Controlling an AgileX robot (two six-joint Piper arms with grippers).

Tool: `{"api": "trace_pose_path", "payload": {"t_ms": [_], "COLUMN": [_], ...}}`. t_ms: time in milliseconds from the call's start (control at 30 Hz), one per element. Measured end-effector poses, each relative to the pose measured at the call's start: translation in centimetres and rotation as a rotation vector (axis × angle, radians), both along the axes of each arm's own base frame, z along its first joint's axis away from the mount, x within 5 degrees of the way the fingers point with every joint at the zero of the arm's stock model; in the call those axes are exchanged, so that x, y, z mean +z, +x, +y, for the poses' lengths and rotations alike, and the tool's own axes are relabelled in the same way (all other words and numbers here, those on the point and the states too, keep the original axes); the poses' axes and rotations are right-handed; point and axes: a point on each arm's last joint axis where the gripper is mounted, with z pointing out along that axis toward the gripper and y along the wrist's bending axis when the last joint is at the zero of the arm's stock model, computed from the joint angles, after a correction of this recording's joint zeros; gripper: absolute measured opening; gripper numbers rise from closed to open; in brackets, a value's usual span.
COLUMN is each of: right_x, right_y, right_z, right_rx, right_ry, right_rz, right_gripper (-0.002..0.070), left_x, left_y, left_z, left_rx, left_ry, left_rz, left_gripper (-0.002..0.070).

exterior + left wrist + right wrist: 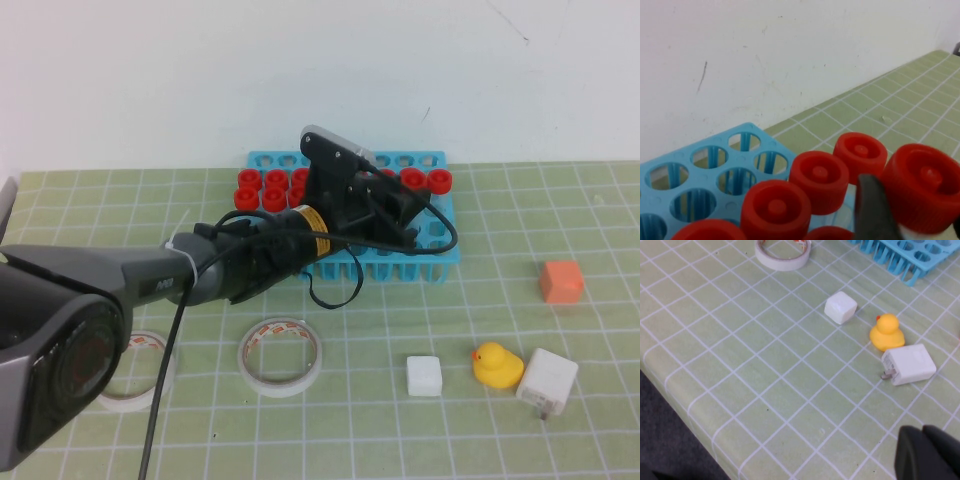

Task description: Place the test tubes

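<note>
Red-capped tube (922, 187) by left gripper (405, 208) over rack (400, 262), grip unclear; could jam crooked. Right gripper (927, 455) closed above mat (740, 365).

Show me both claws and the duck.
left claw (402, 212): high view, over the blue rack (262, 160), dark front.
right claw (924, 452): right wrist view, above the mat (765, 390), shut tips.
duck (498, 368): high view, its body.
</note>
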Motion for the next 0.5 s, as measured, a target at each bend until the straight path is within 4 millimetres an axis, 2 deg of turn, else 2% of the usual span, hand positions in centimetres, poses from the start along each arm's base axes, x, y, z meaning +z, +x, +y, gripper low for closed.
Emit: {"api": "trace_pose_path", "payload": {"t_ms": [133, 233, 367, 500], "right_x": [0.0, 0.0, 0.0, 0.0], "right_y": [0.0, 0.0, 0.0, 0.0], "right_z": [0.0, 0.0, 0.0, 0.0], "right_rx": [0.0, 0.0, 0.0, 0.0], "right_ry": [0.0, 0.0, 0.0, 0.0], "right_rz": [0.0, 0.0, 0.0, 0.0], "right_gripper": [-0.0001, -0.0001, -0.0001, -0.0001], "left_x": [0.1, 0.2, 1.3, 4.4], "left_y": [0.0, -0.1, -0.1, -0.5], "left_z": [0.0, -0.1, 0.1, 0.4], "left_rx": [-0.009, -0.014, -0.003, 0.008], "left_ry": [0.007, 0.025, 0.046, 0.077], "left_rz": [-0.019, -0.039, -0.061, -0.142], "left_gripper": [0.0449, 0.0502, 0.05, 0.0432]}}
